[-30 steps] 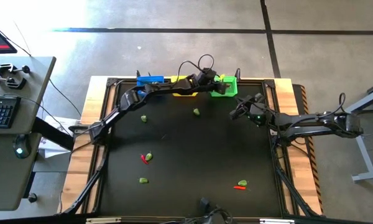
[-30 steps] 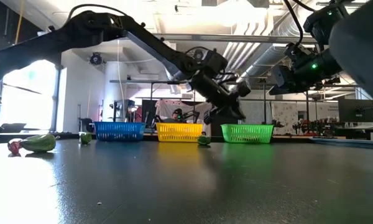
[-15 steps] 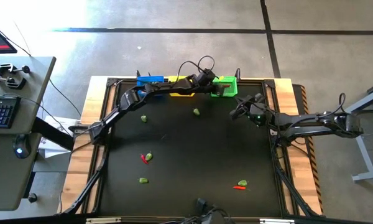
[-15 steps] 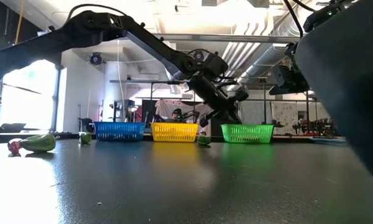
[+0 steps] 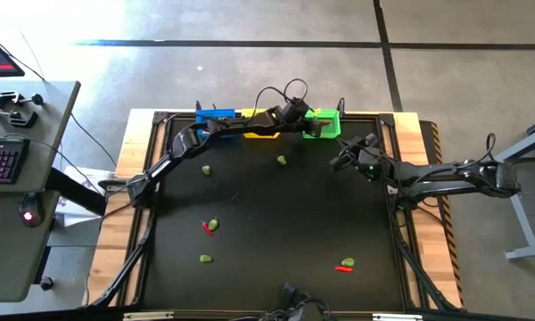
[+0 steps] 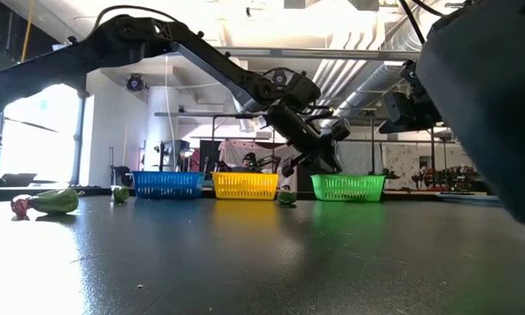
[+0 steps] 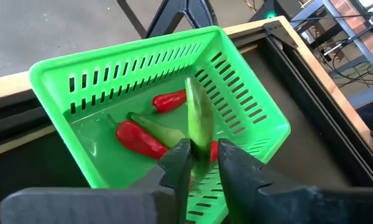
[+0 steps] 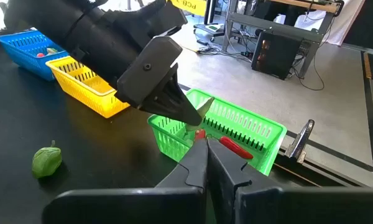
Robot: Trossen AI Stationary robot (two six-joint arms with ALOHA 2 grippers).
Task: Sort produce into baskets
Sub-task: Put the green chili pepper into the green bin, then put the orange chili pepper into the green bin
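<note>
My left gripper (image 5: 314, 127) is above the green basket (image 5: 325, 121) at the table's far edge, shut on a long green pepper (image 7: 197, 112). The basket (image 7: 81, 68) holds three red peppers (image 7: 137, 140) and a green one (image 7: 158, 129). The yellow basket (image 5: 263, 123) and the blue basket (image 5: 216, 114) stand to its left. My right gripper (image 8: 206, 149) is shut and empty above the table, just near and right of the green basket (image 8: 236, 127). Small green and red produce lies scattered on the black table (image 5: 282, 160). My left gripper pinches the green pepper by one end (image 7: 201, 147) between its two fingers. The fingers slant down toward the green basket from the table's left. The pepper sticks out past the fingertips, crosswise to them, and is lifted clear above the basket's inside.
Loose produce lies at the table's left (image 5: 206, 168), at mid left (image 5: 213, 225), near left (image 5: 205, 259) and near right (image 5: 347, 264). A green piece (image 6: 286, 197) lies in front of the yellow basket (image 6: 245, 185). A desk with a keyboard (image 5: 0, 160) stands left of the table.
The yellow basket has slid a little toward the blue basket. My left gripper has stayed over the green basket with the green pepper still in its fingers.
</note>
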